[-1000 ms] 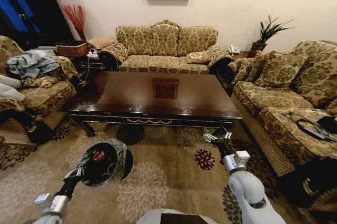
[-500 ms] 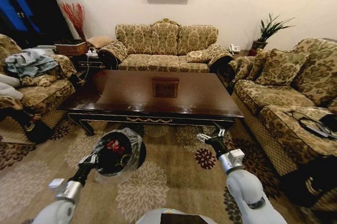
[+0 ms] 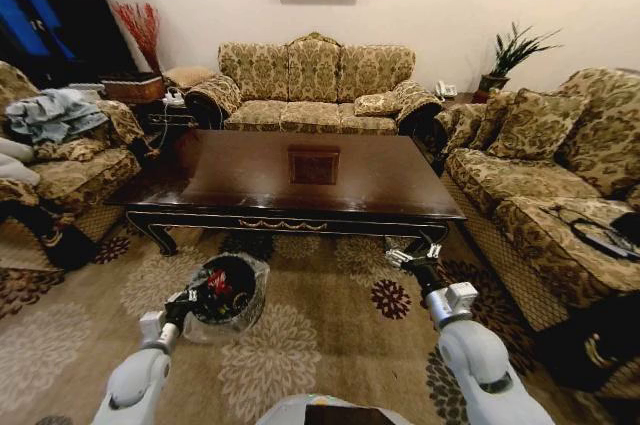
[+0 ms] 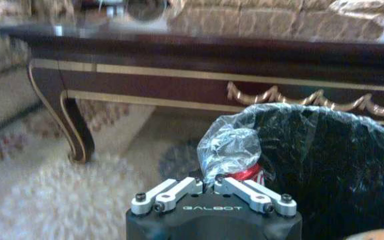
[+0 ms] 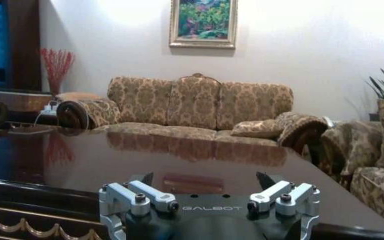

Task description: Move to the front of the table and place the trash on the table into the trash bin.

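The dark brown table (image 3: pixel 250 190) stands ahead of me across the carpet. Above the carpet in front of its near edge I hold the black trash bin (image 3: pixel 243 307) with a clear bag liner, its mouth tipped towards me. A red piece (image 3: pixel 218 282) of trash lies inside, also seen as the red piece (image 4: pixel 249 173) in the left wrist view. My left gripper (image 3: pixel 183 302) is shut on the bin's lined rim (image 4: pixel 229 145), fingers pinched together at the left gripper (image 4: pixel 209 181). My right gripper (image 3: pixel 410 258) hangs open near the table's front right leg, and the right gripper (image 5: pixel 205 178) faces the tabletop (image 5: pixel 112 157).
Patterned sofas (image 3: pixel 315 85) surround the table at the back, left and right. A sofa with black items (image 3: pixel 600 240) on it stands close to my right arm. The table's curved leg (image 4: pixel 72 125) is near the bin. Open carpet (image 3: pixel 300 345) lies before me.
My left arm has swung inward to the right and lowered the trash bin, which now looks smaller and farther down by the table's front. The right gripper barely moved.
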### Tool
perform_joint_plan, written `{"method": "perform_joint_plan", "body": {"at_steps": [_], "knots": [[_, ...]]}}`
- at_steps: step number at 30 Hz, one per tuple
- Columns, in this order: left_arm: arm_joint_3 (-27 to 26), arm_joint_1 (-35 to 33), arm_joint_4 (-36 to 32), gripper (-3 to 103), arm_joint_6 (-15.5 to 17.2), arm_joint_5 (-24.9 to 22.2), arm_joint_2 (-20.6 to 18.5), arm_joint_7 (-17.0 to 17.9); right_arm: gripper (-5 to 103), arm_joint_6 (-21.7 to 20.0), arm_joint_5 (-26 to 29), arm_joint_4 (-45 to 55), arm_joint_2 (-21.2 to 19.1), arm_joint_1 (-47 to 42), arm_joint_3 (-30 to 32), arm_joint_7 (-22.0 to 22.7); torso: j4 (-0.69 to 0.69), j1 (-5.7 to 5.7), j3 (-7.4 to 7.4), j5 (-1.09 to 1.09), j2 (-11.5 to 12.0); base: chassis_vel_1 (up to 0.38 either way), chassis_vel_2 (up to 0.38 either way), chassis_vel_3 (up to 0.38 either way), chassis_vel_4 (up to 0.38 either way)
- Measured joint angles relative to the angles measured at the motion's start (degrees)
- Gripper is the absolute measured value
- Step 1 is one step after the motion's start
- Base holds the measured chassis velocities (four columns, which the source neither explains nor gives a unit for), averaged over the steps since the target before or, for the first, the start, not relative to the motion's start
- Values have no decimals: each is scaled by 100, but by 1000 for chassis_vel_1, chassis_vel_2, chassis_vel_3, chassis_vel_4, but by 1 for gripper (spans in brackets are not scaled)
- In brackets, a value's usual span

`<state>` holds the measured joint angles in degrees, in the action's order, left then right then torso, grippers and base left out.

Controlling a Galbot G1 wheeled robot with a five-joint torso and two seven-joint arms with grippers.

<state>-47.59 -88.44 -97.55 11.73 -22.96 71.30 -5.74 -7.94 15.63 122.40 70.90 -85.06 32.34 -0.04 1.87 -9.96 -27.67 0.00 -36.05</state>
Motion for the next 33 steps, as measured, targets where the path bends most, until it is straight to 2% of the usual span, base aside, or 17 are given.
{"method": "perform_joint_plan", "body": {"at_steps": [5,9,15,18,21,33], "knots": [[-19,125,413,3,58,-343,73,133,100,232,-41,-74,212,-217,71,-95,2,52,75,-1,124,0,0,0,0],[-14,345,695,3,57,-393,64,214,100,393,-111,-200,354,-288,68,-146,0,93,137,0,228,0,0,0,0],[-12,608,1131,3,-20,-337,-101,205,100,433,-183,-292,459,-279,9,-151,0,141,207,2,345,0,0,0,0],[-21,745,1552,3,-187,-76,-182,117,100,437,-198,-341,497,-254,1,-152,1,178,260,-1,436,0,0,0,0],[-48,813,1756,3,-199,-55,-218,83,100,446,-186,-408,494,-231,35,-159,2,204,303,-2,505,0,0,0,0],[-216,850,1906,3,-140,-310,-286,-82,100,663,-110,-733,575,-211,123,-230,0,308,459,0,766,0,0,0,0]]}}
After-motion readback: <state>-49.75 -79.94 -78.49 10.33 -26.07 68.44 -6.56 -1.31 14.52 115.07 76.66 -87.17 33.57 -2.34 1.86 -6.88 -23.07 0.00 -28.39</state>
